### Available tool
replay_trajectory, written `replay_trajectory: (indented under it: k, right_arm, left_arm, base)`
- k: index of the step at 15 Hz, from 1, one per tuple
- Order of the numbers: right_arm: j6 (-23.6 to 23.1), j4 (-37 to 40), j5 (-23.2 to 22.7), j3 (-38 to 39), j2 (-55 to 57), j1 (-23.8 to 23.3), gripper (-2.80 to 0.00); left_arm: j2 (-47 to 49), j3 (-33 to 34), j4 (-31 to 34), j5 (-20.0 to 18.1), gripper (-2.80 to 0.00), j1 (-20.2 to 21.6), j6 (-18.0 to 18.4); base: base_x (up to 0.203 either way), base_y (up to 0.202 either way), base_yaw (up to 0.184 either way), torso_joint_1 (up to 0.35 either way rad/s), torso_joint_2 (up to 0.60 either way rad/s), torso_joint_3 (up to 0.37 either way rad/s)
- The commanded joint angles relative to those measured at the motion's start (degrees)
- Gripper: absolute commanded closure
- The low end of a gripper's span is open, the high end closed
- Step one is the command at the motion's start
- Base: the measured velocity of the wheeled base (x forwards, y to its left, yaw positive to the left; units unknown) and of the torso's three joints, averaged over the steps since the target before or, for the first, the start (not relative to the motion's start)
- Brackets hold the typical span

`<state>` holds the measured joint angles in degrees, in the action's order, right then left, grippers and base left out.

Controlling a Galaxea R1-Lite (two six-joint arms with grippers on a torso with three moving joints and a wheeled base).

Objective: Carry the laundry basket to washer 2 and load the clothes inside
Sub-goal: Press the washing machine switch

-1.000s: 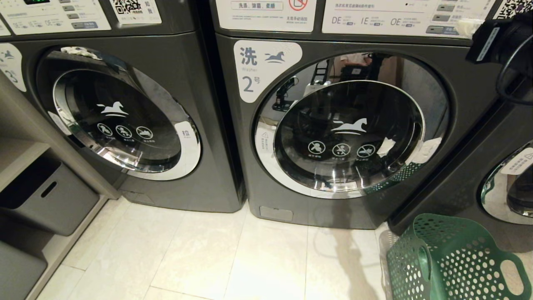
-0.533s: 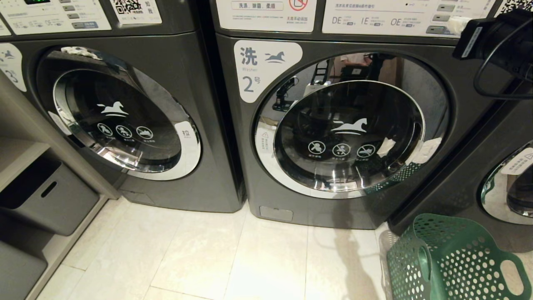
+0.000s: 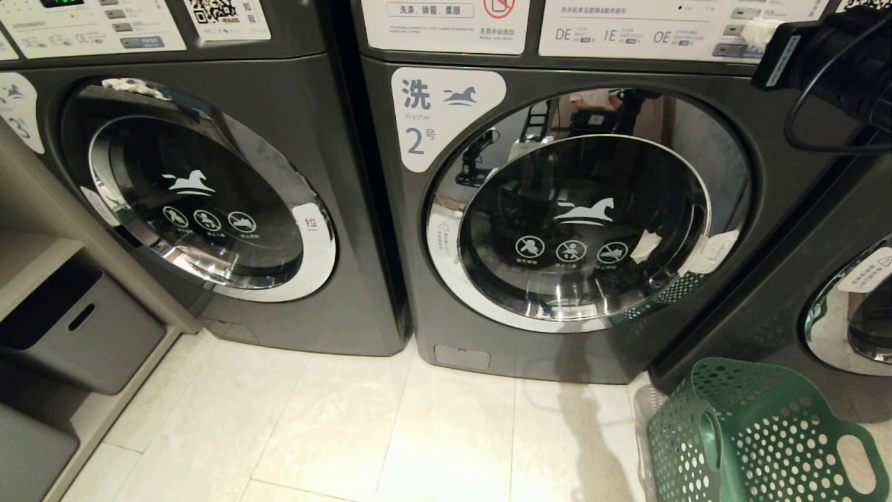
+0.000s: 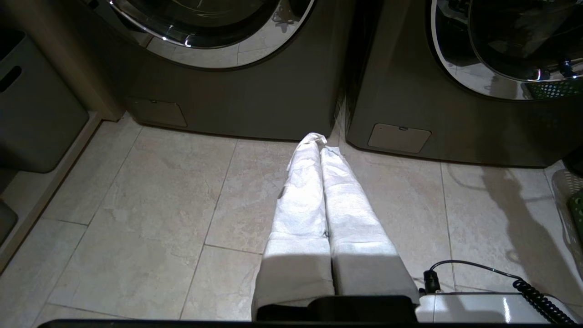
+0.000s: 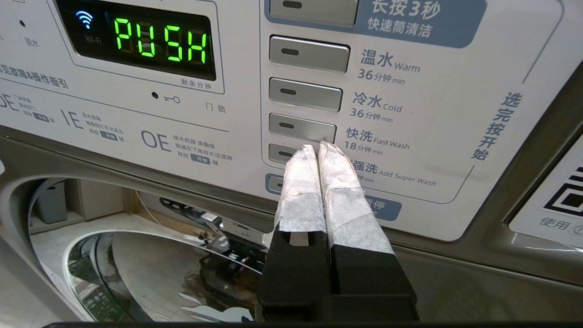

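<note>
Basket (image 3: 759,436) stands on the tiled floor (image 3: 334,425) at the lower right of the head view, before the gap between washer 2 (image 3: 557,209) and the next washer on its right (image 3: 847,307); its inside shows no clothes from this angle. Washer 2's round door (image 3: 585,223) is closed, and the basket's green mesh is mirrored in its chrome rim. The right gripper (image 3: 761,31) is high at the upper right, at washer 2's control panel (image 3: 627,28), well above the basket and far from it. A grey bin (image 3: 83,328) sits in a shelf at the left. From the left wrist, the left gripper (image 4: 319,141) hangs low over the floor with its white-wrapped fingers (image 4: 300,191) pressed together and holding nothing, pointing at the seam between the two washer bases; a sliver of the basket (image 4: 577,207) shows at the far edge, well apart from it. From the right wrist, the right gripper (image 5: 317,148) has its taped fingers (image 5: 339,182) closed flat against each other, empty, with tips at the column of grey buttons (image 5: 303,127) beside the "Fast Wash" label; whether they touch a button cannot be told. The display (image 5: 159,43) reads "PUSH".
</note>
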<state>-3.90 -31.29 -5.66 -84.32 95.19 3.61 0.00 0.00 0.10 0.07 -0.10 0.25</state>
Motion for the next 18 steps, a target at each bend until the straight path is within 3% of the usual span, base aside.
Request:
replay_trajectory:
  k: [1,8,14,18]
  right_arm:
    - [0.1,-0.3,-0.1,-1.6,1.3,0.3,0.00]
    - [-0.2,0.4,0.0,-2.9,2.6,0.6,0.00]
    - [0.0,3.5,0.0,5.6,-4.7,0.6,0.00]
    - [0.1,3.2,-0.1,6.1,-5.5,0.6,0.00]
  left_arm:
    - [0.0,0.0,0.0,0.0,0.00,0.0,0.0]
    - [0.1,0.0,0.1,0.0,0.00,0.1,0.0]
    - [0.1,0.0,0.0,0.0,0.00,0.0,0.0]
    - [0.0,0.0,0.0,0.0,0.00,0.0,0.0]
  base:
    - [0.000,0.000,0.000,0.000,0.00,0.000]
    - [0.000,0.000,0.000,0.000,0.00,0.000]
    - [0.000,0.000,0.000,0.000,0.00,0.000]
    - [0.000,0.000,0.000,0.000,0.00,0.000]
